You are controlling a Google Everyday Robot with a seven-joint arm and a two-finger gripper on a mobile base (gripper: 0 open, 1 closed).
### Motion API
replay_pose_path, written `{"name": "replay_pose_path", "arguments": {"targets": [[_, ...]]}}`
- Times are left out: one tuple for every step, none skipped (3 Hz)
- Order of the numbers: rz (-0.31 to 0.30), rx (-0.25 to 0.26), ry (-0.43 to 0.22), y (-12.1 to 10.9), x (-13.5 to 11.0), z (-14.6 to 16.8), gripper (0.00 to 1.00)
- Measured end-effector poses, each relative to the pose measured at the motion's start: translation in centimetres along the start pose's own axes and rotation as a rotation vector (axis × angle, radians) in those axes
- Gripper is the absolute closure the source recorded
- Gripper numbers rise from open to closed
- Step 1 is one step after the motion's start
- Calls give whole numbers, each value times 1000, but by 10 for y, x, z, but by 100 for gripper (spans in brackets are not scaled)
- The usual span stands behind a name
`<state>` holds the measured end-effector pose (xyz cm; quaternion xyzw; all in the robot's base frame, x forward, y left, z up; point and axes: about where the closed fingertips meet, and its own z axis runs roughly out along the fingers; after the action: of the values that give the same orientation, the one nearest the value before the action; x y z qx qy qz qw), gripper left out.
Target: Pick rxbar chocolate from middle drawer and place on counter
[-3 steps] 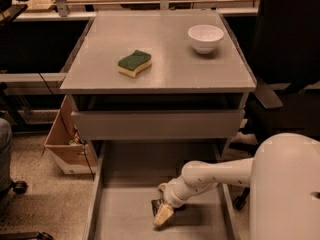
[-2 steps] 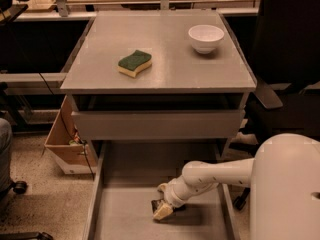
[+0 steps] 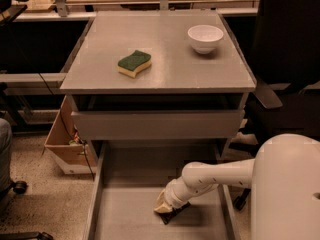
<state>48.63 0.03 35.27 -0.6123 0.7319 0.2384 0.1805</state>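
Observation:
The middle drawer (image 3: 127, 216) is pulled out wide at the bottom of the view, its grey floor almost bare. My gripper (image 3: 163, 206) reaches down into it from the right, at the end of my white arm (image 3: 215, 176). It sits right on a small dark flat bar, the rxbar chocolate (image 3: 174, 215), which shows at the gripper's lower right side on the drawer floor. Most of the bar is hidden under the gripper. The counter (image 3: 165, 79) is the grey cabinet top above.
A green-and-yellow sponge (image 3: 134, 63) and a white bowl (image 3: 205, 37) sit on the counter. The shallower upper drawer (image 3: 157, 125) juts out a little above the open one. A cardboard box (image 3: 62, 144) stands left of the cabinet, a black chair (image 3: 290, 59) at the right.
My gripper has shifted slightly within the drawer over the bar. The dark bar now shows at its lower right. The arm has barely moved.

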Motion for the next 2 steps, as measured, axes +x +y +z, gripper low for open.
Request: {"name": "replay_pose_path", "arguments": {"targets": [[-11,15,-2,1,-6,-10,100],[-15,28,5,1,-15,-30,100]]}}
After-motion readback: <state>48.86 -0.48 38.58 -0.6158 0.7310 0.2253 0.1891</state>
